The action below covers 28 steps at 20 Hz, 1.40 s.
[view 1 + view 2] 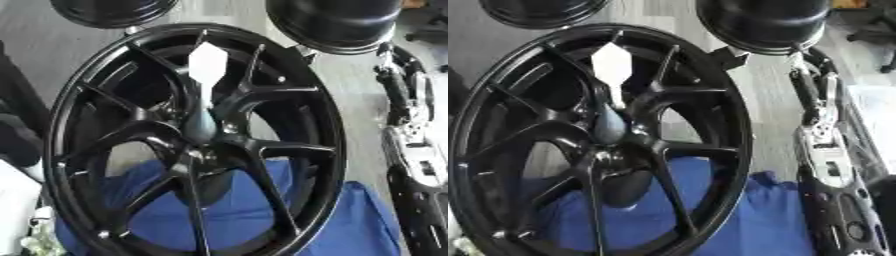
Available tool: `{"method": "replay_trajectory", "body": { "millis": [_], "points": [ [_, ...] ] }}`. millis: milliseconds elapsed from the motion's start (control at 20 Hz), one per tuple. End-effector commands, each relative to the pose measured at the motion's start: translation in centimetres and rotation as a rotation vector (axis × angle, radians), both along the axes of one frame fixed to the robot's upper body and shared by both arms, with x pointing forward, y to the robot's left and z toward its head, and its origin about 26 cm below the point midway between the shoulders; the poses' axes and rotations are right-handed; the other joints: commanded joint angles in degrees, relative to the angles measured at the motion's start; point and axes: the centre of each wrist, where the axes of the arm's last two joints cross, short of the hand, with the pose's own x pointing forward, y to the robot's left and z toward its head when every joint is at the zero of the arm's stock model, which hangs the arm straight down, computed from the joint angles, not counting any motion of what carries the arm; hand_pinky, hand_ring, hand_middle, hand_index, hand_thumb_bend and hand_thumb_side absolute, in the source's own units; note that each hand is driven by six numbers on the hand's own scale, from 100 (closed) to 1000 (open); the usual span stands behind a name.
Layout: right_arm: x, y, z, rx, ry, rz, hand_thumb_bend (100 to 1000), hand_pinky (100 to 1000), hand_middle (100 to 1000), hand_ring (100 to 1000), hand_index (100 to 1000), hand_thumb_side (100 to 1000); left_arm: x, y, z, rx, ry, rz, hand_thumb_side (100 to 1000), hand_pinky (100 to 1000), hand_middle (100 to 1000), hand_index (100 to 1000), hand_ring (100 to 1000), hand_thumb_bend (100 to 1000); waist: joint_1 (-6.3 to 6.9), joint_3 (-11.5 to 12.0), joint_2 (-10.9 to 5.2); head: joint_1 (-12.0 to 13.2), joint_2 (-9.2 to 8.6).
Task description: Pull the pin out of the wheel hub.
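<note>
A black multi-spoke wheel [262,95] fills most of the view, tilted over a blue cloth. The pin [207,62] has a flat white pointed head, and its stem runs down into the wheel hub [199,132] at the centre. My right hand [815,95] is to the right of the wheel rim, apart from it, with its fingers [800,60] pointing up and fairly straight. It holds nothing. The silver and black right forearm [833,200] rises from the lower right corner. Nothing touches the pin.
A blue cloth [359,225] lies under the wheel. Two more black wheels stand at the far edge, one at top left [109,12] and one at top right [337,22]. Something white [17,205] shows at the lower left.
</note>
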Motion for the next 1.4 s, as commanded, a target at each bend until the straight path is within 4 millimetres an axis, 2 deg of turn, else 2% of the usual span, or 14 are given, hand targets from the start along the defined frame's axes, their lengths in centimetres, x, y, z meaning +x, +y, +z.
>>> {"method": "replay_trajectory", "body": {
  "millis": [50,300,450,500,550,600,650,950,1000,1400],
  "points": [
    [-0.2,-0.6,1.4,-0.048,-0.027,-0.005,279,802,781,730,849,522,0.1,-1.8,0.0,0.103,-0.003,-0.012,535,830,775,788,834,316,0.38,-0.17,-1.21,0.18,-0.93],
    [-0.1,-0.6,1.5,-0.059,-0.024,0.003,279,802,781,729,848,523,0.8,-4.2,-1.7,0.226,-0.021,-0.025,591,839,782,810,823,380,0.69,-0.28,-1.09,0.45,-0.98],
    [-0.1,-0.5,1.6,-0.067,-0.021,0.009,279,802,781,729,847,523,0.9,-5.5,-2.3,0.27,-0.03,-0.045,558,842,789,812,828,387,0.85,-0.36,-1.05,0.64,-0.95],
    [-0.1,-0.5,1.6,-0.068,-0.02,0.011,279,802,781,729,847,524,1.0,-5.7,-2.4,0.279,-0.031,-0.052,421,850,796,809,837,395,0.89,-0.39,-1.04,0.7,-0.93],
    [-0.1,-0.5,1.6,-0.069,-0.02,0.012,279,802,781,729,847,524,1.1,-5.8,-2.5,0.287,-0.032,-0.059,421,850,796,809,837,395,0.92,-0.41,-1.03,0.72,-0.92],
    [-0.1,-0.4,1.6,-0.07,-0.02,0.013,279,802,781,729,847,525,1.1,-5.9,-2.6,0.292,-0.032,-0.064,230,859,785,802,840,442,0.94,-0.42,-1.02,0.75,-0.9],
    [-0.1,-0.4,1.6,-0.071,-0.019,0.015,278,802,781,729,847,525,1.2,-6.0,-2.8,0.304,-0.032,-0.075,176,861,779,796,840,456,1.01,-0.42,-1.0,0.84,-0.84],
    [-0.1,-0.4,1.6,-0.077,-0.014,0.016,278,802,780,729,845,524,1.3,-6.2,-3.2,0.335,-0.039,-0.098,164,861,773,792,836,461,1.13,-0.35,-1.0,0.81,-0.52],
    [-0.1,-0.5,1.6,-0.078,-0.014,0.015,279,802,780,729,844,524,1.3,-6.4,-3.2,0.34,-0.043,-0.1,205,862,779,800,834,476,1.15,-0.32,-1.05,0.84,-0.41],
    [0.0,-0.4,1.5,-0.084,-0.005,0.022,279,802,780,729,841,524,1.5,-7.6,-3.1,0.361,-0.066,-0.102,220,862,785,805,835,461,1.18,-0.27,-1.17,0.98,-0.07]
  ]
}}
